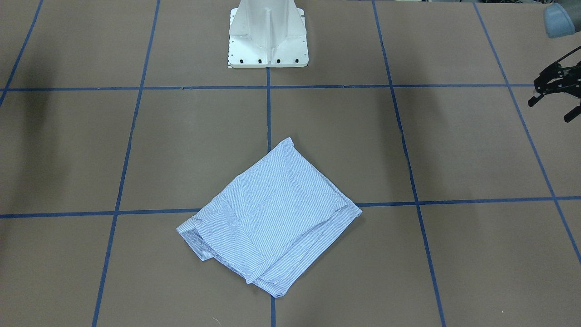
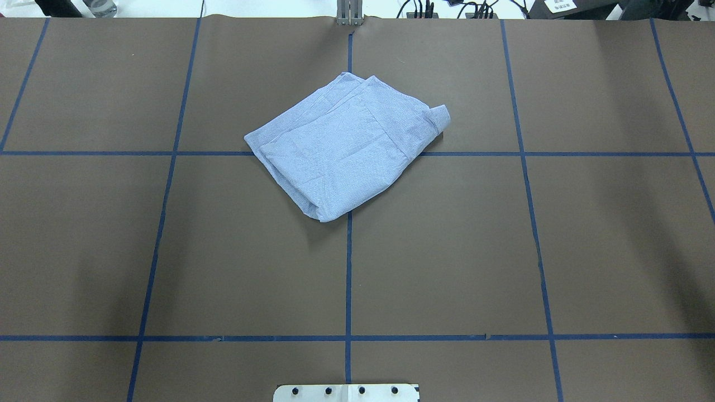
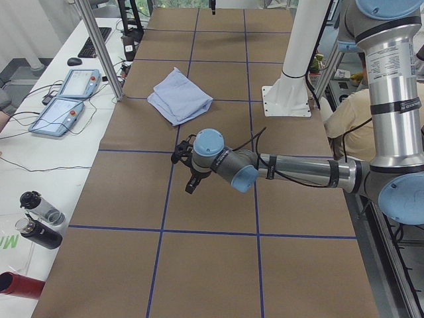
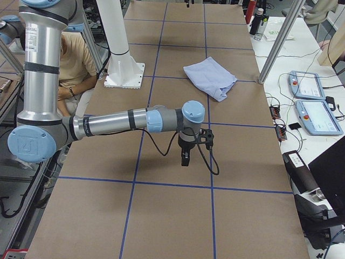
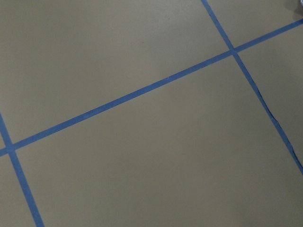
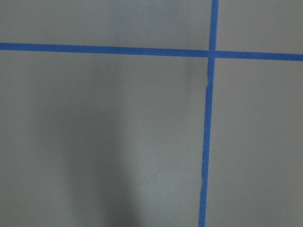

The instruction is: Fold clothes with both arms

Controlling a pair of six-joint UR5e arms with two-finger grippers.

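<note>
- Front view: the shirt (image 1: pixel 268 218) lies as a compact, skewed packet in the middle of the table (image 1: pixel 68 150). It sits across a crossing of the blue tape lines (image 1: pixel 395 86), well apart from the pedestal (image 1: pixel 268 41). My left gripper (image 1: pixel 549 111) hangs at the frame's edge with its fingers spread, holding nothing.
- Overhead: no arm in frame. The packet looks several layers thick, and a rolled flap (image 2: pixel 441 116) pokes out at one corner. I reckon the folding is basically done, bar some tidying.
- Left-side view: the left gripper hovers over bare brown paper, nowhere near the cloth.
- Right-side view: the right gripper (image 4: pixel 186 154) points down over bare paper too. From this angle I can't tell if it's spread or pressed together.
- Wrist cams: both show just paper and tape, no cloth.
- If I go for one last tidy, I'd bring both arms in together and pinch only the top layer at that loose corner. Then I'd lay it over slowly so the stack underneath doesn't drag or spring apart.
</note>
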